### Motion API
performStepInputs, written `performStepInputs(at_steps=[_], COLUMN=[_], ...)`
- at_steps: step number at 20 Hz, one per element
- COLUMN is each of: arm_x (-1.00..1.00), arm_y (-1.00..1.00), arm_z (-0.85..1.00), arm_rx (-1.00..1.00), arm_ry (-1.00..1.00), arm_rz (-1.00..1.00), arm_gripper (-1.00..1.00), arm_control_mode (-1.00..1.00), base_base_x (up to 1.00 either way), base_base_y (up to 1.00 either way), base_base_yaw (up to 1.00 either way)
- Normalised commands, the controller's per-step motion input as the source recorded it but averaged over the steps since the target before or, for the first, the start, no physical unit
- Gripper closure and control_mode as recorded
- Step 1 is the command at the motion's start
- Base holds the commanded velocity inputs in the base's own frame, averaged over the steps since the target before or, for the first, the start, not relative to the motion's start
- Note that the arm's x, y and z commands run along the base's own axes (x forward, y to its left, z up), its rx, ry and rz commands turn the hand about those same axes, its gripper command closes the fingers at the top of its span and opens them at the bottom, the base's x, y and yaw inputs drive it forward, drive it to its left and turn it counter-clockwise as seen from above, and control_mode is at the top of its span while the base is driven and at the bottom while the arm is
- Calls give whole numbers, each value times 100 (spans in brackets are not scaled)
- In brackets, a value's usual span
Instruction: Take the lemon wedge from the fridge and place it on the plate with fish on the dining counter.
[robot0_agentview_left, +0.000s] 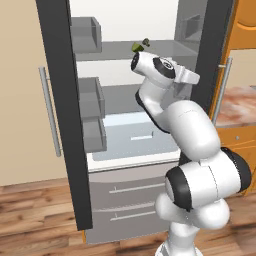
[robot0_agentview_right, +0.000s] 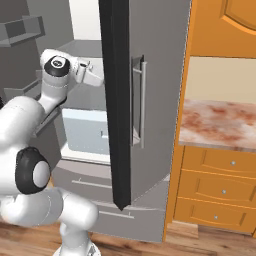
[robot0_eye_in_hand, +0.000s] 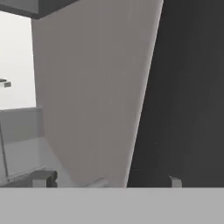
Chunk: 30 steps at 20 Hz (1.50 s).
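Observation:
The fridge (robot0_agentview_left: 65, 125) stands open, with its white interior and grey shelves showing. On an upper shelf lies the lemon wedge (robot0_agentview_left: 136, 47), tiny and yellow-green, with a small dark green lump (robot0_agentview_left: 146, 42) beside it. My arm reaches into the fridge. My gripper (robot0_agentview_left: 192, 77) (robot0_agentview_right: 93, 75) is below and to the right of the wedge and points at the fridge's right side. In the hand view the gripper (robot0_eye_in_hand: 109, 181) is open, its fingertips (robot0_eye_in_hand: 43, 178) wide apart with nothing between them, facing a grey wall and a dark door edge. The plate with fish is out of view.
The right fridge door (robot0_agentview_right: 150, 100) stands partly open, its black edge close to my hand. Grey door bins (robot0_agentview_left: 86, 35) line the left door. Right of the fridge are orange cabinets (robot0_agentview_right: 220, 175) with a marbled reddish counter top (robot0_agentview_right: 220, 122); whether it is the dining counter I cannot tell.

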Motion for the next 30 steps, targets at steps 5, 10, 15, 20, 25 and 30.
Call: performStepInputs(at_steps=[5,10,15,20,25,30], arm_x=[-91,-100,-100,-100,-100,-100], arm_y=[-100,-100,-100,-100,-88,36], arm_z=[-4,0,0,0,0,15], arm_rx=[0,2,3,4,2,2], arm_ry=[1,-2,-7,-11,-4,1], arm_rz=[-22,-20,-15,-7,-3,10], arm_gripper=[-100,-100,-100,-100,-100,-100], arm_control_mode=[-100,-100,-100,-100,-100,-100], base_base_x=[0,0,0,0,0,0], base_base_y=[0,0,0,0,0,0], base_base_yaw=[0,0,0,0,0,0])
